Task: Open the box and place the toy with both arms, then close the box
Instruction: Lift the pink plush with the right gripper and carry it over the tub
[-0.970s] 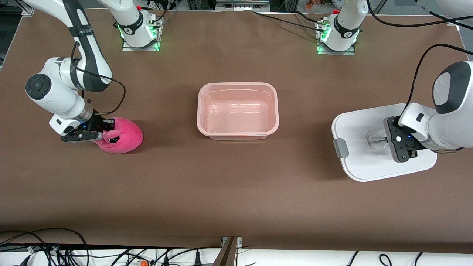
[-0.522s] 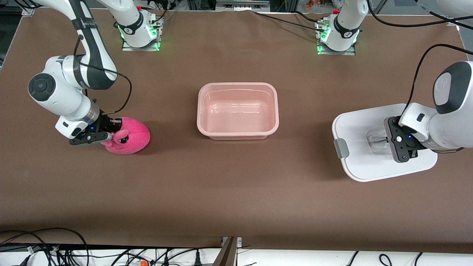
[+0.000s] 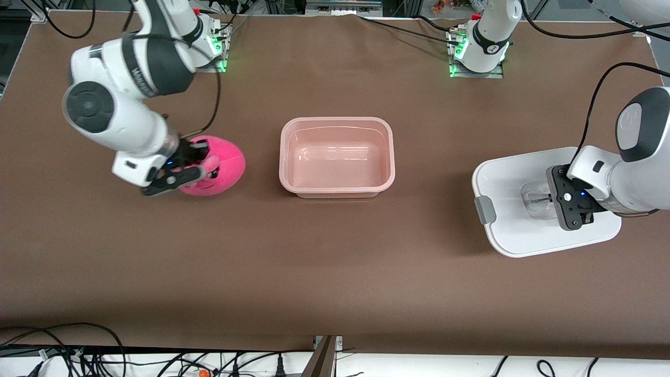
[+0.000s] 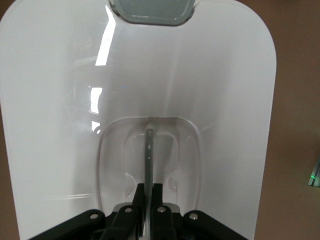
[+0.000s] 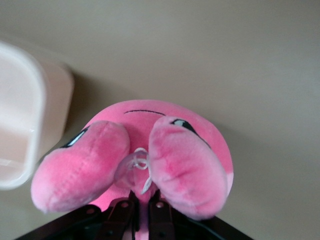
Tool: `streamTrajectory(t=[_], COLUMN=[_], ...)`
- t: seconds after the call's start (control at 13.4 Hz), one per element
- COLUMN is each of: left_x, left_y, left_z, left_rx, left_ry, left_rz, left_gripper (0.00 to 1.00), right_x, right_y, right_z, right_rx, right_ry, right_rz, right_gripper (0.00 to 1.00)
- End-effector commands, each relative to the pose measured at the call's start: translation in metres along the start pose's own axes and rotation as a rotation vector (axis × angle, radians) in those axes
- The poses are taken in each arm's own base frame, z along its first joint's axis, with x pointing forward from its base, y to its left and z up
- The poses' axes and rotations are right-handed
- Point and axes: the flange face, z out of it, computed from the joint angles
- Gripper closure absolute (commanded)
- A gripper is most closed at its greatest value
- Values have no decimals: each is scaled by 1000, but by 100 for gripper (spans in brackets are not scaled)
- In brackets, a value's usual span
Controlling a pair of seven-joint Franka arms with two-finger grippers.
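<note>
Two arms are working on your brown counter [image 3: 335, 283]. The white lid [image 3: 510, 178] lies at the left arm's end, the left gripper [image 3: 549, 198] with jaws clenched on its clear handle [image 4: 149, 165]. The open pink box [image 3: 337, 157] sits mid-counter. You see the right gripper [image 3: 196, 168], jaws pinched on the pink toy [image 3: 222, 165], holding it beside the box, toward the right arm's end.
</note>
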Motion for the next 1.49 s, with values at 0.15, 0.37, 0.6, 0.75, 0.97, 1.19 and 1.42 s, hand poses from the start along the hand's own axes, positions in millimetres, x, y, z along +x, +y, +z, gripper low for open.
streamTrajectory(t=[0.15, 0.37, 0.6, 0.75, 0.97, 1.19, 1.42], left_x=[3, 3, 3, 3, 2, 2, 0], left_y=[3, 3, 3, 3, 3, 3, 2], left_z=[-8, -8, -8, -8, -8, -7, -6], left_rx=[3, 3, 3, 3, 1, -1, -3], left_ry=[-5, -5, -4, -4, -2, -3, -1], left_rz=[30, 33, 33, 33, 33, 33, 35], left_gripper=[100, 100, 100, 100, 100, 100, 100], right_x=[32, 40, 44, 48, 41, 46, 58], right_y=[-115, -192, -236, -250, -305, -324, -324], right_z=[-22, -13, 7, 9, 25, 51, 84], right_rx=[-45, -79, -109, -111, -167, -261, -334], right_ry=[-117, -95, -98, -83, -61, -57, -87], right_rz=[-174, -283, -397, -462, -541, -588, -629], right_gripper=[100, 100, 100, 100, 100, 100, 100])
